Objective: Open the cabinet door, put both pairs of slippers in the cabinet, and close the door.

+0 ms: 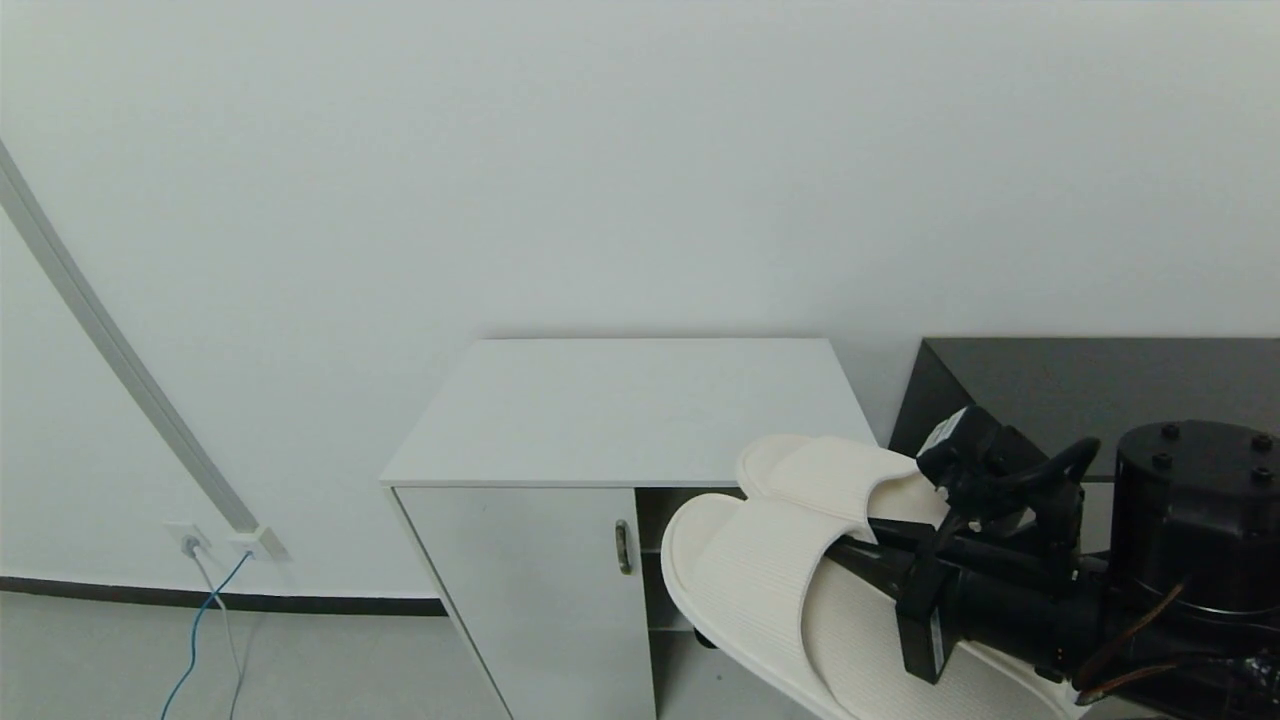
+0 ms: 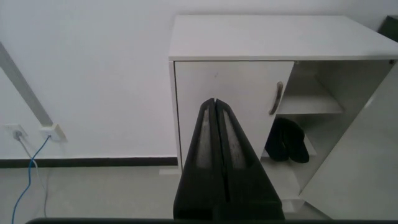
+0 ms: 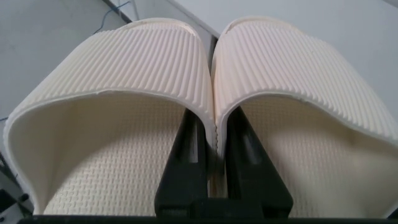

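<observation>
A ribbed cream pair of slippers [image 1: 770, 570] is pinched by the right gripper [image 3: 214, 163] at five o'clock — just before the flat-topped white cabinet [image 1: 620, 410]; the left gripper [image 2: 214, 107] is seen pressed together, empty.

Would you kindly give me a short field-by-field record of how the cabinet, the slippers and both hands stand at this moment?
Cabinet: white, against the wall; left door shut, right side open.
Dark slippers: inside the open side, below the upper shelf.
White slippers: pair held side by side in front of the cabinet, not yet inside.
Right hand: shut on the white pair's inner edges.
Left hand: shut, empty, facing the cabinet.
Task stage: door open, one pair stowed, second pair in hand.
</observation>
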